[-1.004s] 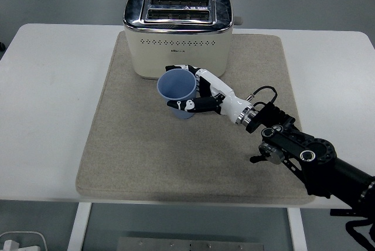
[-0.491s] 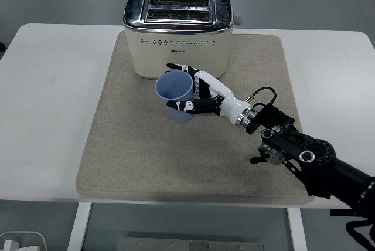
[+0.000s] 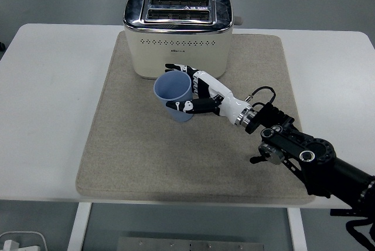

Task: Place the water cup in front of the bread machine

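as robot hand (image 3: 196, 92) grips, cup (image 3: 174, 95) tilts left.

A beige mat (image 3: 140, 157) covers the middle of the white table (image 3: 47, 116), filling most of the frame.

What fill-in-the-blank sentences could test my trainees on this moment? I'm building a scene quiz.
1. The right hand grasps a ____ cup.
2. The cup is held in front of the cream ____, above the mat.
3. The cup's opening tilts toward the picture's ____.

Missing words: blue; toaster; left
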You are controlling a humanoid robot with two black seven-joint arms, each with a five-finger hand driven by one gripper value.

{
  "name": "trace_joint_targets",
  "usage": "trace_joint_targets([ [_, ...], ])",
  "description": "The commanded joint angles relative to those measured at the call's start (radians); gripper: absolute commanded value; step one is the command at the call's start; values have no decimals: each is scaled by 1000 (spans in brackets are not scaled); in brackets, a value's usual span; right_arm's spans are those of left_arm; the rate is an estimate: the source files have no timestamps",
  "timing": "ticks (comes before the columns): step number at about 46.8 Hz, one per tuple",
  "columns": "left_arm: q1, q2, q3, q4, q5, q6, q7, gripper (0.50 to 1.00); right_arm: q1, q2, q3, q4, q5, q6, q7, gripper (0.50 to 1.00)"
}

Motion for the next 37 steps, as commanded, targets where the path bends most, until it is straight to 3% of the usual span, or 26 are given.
trace_joint_targets([
  [1,0,0,0,0,0,1,0,1000,1,0,0,0,0,1,0,928],
  [16,0,0,0,0,0,1,0,1000,4,0,0,0,0,4,0,928],
  [30,0,0,0,0,0,1,0,1000,2,-32,3,0,0,64,2,928],
  [37,0,0,0,0,0,1,0,1000,4,-51,8,-1,0,66,2,928],
])
